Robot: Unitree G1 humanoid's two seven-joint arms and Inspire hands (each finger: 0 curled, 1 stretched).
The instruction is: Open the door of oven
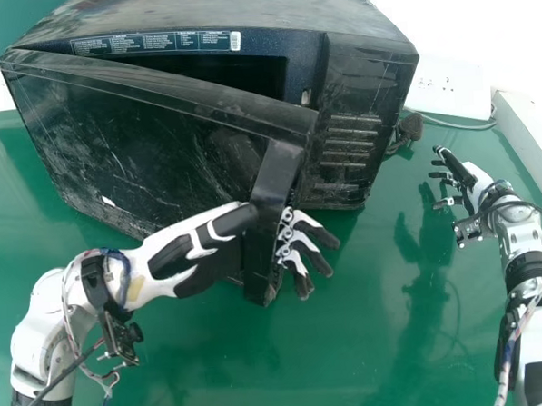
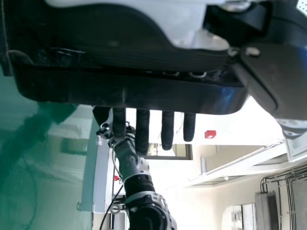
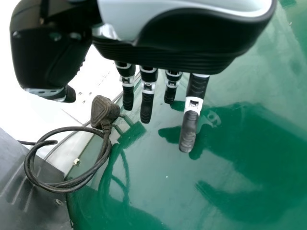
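The black oven (image 1: 366, 116) stands on the green table with its door (image 1: 131, 137) partly swung out, a dark gap showing behind its top edge. My left hand (image 1: 196, 252) is at the door handle (image 1: 274, 180), its fairly straight fingers passing beyond the handle's far side. In the left wrist view, the handle (image 2: 129, 93) crosses in front of the left hand (image 2: 142, 129), hiding the bases of its fingers. Off to the oven's right, my right hand (image 1: 470, 179) is held above the table with relaxed fingers; the right wrist view shows this hand (image 3: 189, 129) holding nothing.
A black cable with a plug (image 3: 103, 112) lies beside the oven's right side. Behind it is a white power strip (image 1: 447, 89). A pale ledge (image 1: 531, 139) borders the green table (image 1: 387, 342) at the right.
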